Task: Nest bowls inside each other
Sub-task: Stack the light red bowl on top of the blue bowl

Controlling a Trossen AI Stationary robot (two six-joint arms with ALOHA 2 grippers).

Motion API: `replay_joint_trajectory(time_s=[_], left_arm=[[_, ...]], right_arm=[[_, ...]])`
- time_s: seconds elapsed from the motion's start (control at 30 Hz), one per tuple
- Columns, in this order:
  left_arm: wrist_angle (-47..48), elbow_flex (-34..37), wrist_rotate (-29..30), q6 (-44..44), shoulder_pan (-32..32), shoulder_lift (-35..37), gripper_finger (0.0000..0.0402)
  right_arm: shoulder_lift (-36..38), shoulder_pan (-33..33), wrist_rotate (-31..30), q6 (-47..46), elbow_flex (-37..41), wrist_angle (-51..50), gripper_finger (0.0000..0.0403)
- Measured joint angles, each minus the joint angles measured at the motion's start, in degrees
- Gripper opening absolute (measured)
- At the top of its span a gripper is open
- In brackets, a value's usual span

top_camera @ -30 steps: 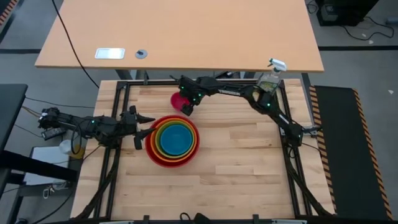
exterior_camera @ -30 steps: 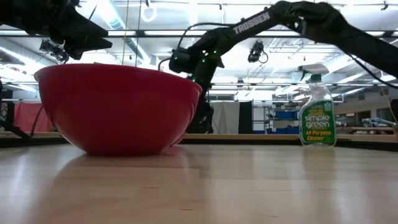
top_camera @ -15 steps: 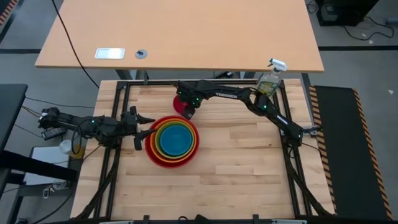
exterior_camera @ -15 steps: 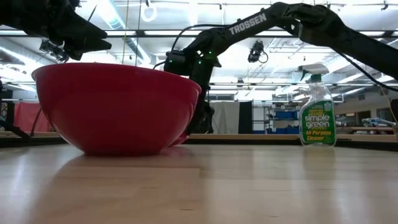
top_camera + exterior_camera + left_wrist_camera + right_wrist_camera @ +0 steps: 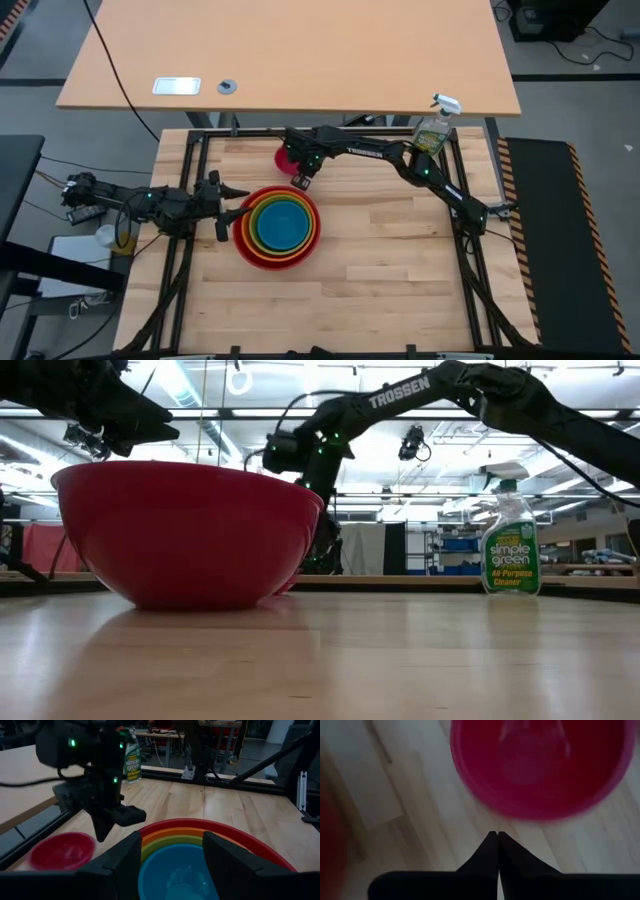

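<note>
The table [image 5: 380,270] is a light butcher-block wood top inside a black metal frame. Beyond its far edge stands a plain tan desk [image 5: 300,50]. The low view shows a large hall with ceiling strip lights behind the table. A spray bottle [image 5: 434,128] of cleaner stands at the far right corner.

Right fingers [image 5: 498,851]: pressed fully together, holding nothing. They point down at bare wood just beside the pink bowl [image 5: 284,160], clear of its rim. This bowl sits alone, far centre, apart from the stack.

Left fingers [image 5: 172,855]: parted wide, holding nothing, positioned at the left rim of the stack.

The stack is near table centre: red bowl [image 5: 246,245] outermost, then orange [image 5: 252,203], green [image 5: 259,236] and blue [image 5: 283,225] nested within. All bowls are round, smooth and glossy.
</note>
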State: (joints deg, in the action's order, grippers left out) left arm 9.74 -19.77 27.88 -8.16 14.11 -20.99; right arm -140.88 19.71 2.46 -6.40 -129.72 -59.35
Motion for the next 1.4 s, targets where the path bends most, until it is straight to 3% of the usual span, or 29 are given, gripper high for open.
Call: replay_joint_trajectory(time_s=[0.43, 0.57, 0.87, 1.03, 1.2, 1.4], left_arm=[[0.0, 0.0, 0.1, 0.0, 0.0, 0.0, 0.0215], [0.0, 0.0, 0.1, -0.1, 0.0, 0.0, 0.0215], [0.0, 0.0, -2.0, -1.7, 0.0, 0.0, 0.0215], [0.0, 0.0, -2.6, -1.8, 0.0, 0.0, 0.0215], [-0.1, 0.1, -2.7, -1.8, 0.0, 0.0, 0.0215], [-0.1, 0.1, -2.7, -1.7, 0.0, 0.0, 0.0215]], right_arm=[[0.1, -0.6, -1.1, 0.7, -4.6, -1.1, 0.0016], [0.1, 0.6, -1.2, 0.0, -4.6, 1.9, 0.0056], [-0.5, 3.8, -0.8, -5.7, -2.8, 6.9, 0.0206], [-1.6, 2.8, -3.1, -7.5, -2.9, 7.6, 0.0261], [-2.7, 3.4, -2.7, -12.0, -3.3, 5.5, 0.028], [-2.7, 3.3, -0.4, -12.9, -3.4, 4.3, 0.026]])
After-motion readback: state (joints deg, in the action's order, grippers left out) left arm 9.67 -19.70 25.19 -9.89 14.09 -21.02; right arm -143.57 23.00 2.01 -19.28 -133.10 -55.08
